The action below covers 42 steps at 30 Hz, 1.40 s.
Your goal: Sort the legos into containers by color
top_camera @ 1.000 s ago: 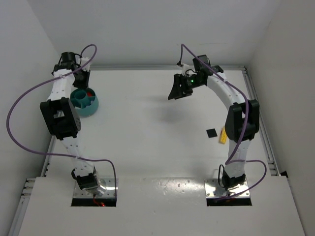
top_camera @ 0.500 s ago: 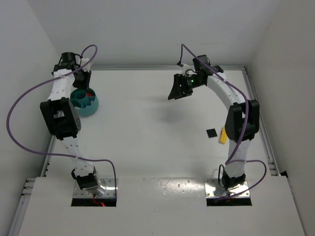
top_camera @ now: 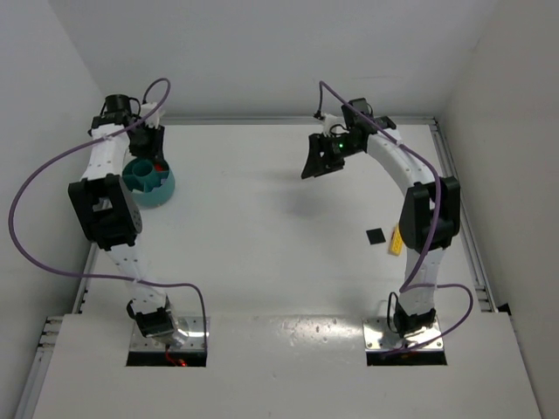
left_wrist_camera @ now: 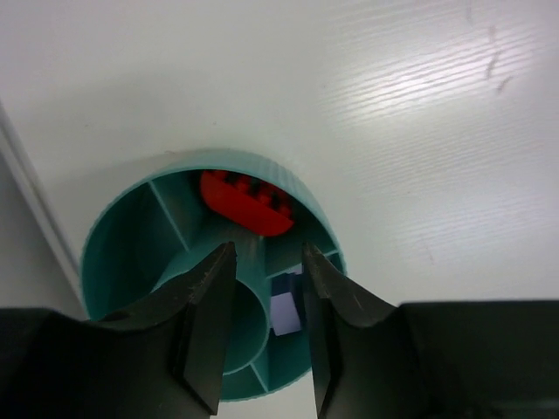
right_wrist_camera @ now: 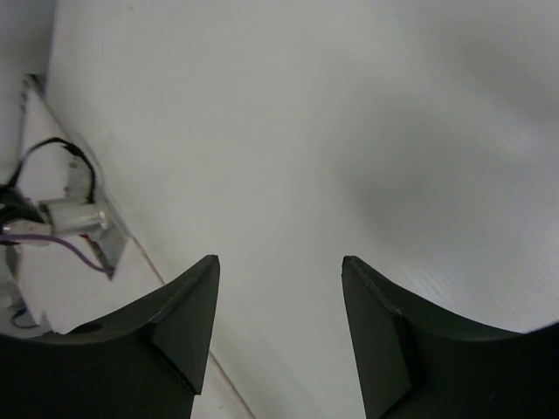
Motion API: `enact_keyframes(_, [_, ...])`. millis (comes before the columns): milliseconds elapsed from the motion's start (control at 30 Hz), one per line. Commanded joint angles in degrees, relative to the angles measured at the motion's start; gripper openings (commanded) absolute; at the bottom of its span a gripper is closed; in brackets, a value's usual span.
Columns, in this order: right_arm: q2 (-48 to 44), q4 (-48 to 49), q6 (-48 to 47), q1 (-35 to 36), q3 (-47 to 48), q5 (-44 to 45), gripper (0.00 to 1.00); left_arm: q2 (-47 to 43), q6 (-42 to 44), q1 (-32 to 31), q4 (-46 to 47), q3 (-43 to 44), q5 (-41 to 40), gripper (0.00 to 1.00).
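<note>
The left end effector (left_wrist_camera: 267, 253) hangs over the teal bowl (left_wrist_camera: 113, 236), jaws slightly parted and empty; a red lego (left_wrist_camera: 246, 202) and a blue lego (left_wrist_camera: 286, 312) lie in separate compartments; the right end effector (right_wrist_camera: 279, 266) gapes empty above the tabletop (right_wrist_camera: 306, 105); a yellow lego (top_camera: 396, 240) lies beside the right arm.

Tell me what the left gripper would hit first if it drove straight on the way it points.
Probably the teal bowl: the open left gripper aims at its inner walls, beside the red lego and the blue lego. How far above it hangs is unclear.
</note>
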Motion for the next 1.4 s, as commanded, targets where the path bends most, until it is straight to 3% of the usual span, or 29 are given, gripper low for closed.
enact_keyframes(0, [-1.9,-3.8,-6.3,0.4,0.4,7.6,0.59,-7.0,-0.9,1.5,1.7,-1.2,11.5,0.42])
enact_keyframes(100, [-1.3,-13.3,-14.7,-0.8,1.6,14.2,0.59,-12.8,-0.1,2.0,2.9,-3.1,17.6,0.42])
enact_keyframes(133, [-1.3,-14.7,-17.2,-0.8,0.2,20.3,0.59,-14.2,-0.1,2.0,2.9,-3.1,21.8,0.43])
enact_keyframes(233, [-7.9,-12.2,-24.1,-2.2,-11.2,32.1,0.59,-19.7,0.5,2.0,2.9,-6.9,31.3,0.48])
enact_keyframes(267, [-10.0,-11.1,-25.2,-2.7,-14.0,34.4,0.59,-20.9,-0.1,2.0,3.7,-8.0,33.7,0.53])
enact_keyframes(300, [-13.5,-10.2,-26.6,-3.9,-18.1,36.7,0.59,-23.3,-1.8,2.0,4.4,-10.6,35.6,0.65])
enact_keyframes(400, [-15.2,-10.3,-26.7,-6.5,-21.0,45.8,0.61,-26.8,-6.6,2.0,10.4,-17.1,40.2,0.73])
enact_keyframes(500, [-16.5,-12.0,-23.4,-10.6,-23.3,55.6,0.67,-31.9,-12.9,2.0,18.4,-23.9,40.9,0.73])
enact_keyframes(567, [-18.4,-12.6,-21.3,-11.2,-24.9,57.5,0.76,-35.7,-12.9,1.5,22.5,-26.8,38.7,0.73])
enact_keyframes(733, [-19.1,-14.0,-16.6,-11.7,-28.7,60.5,0.87,-40.9,-12.1,0.4,26.0,-33.3,36.1,0.74])
enact_keyframes(1000, [-14.4,-13.5,-12.1,-13.4,-31.1,54.1,0.87,-44.1,-11.1,0.4,26.5,-35.9,36.1,0.74])
enact_keyframes(1367, [-9.9,-10.1,-11.5,-14.5,-33.0,53.3,0.86,-45.9,-10.5,0.4,27.6,-37.0,35.6,0.75])
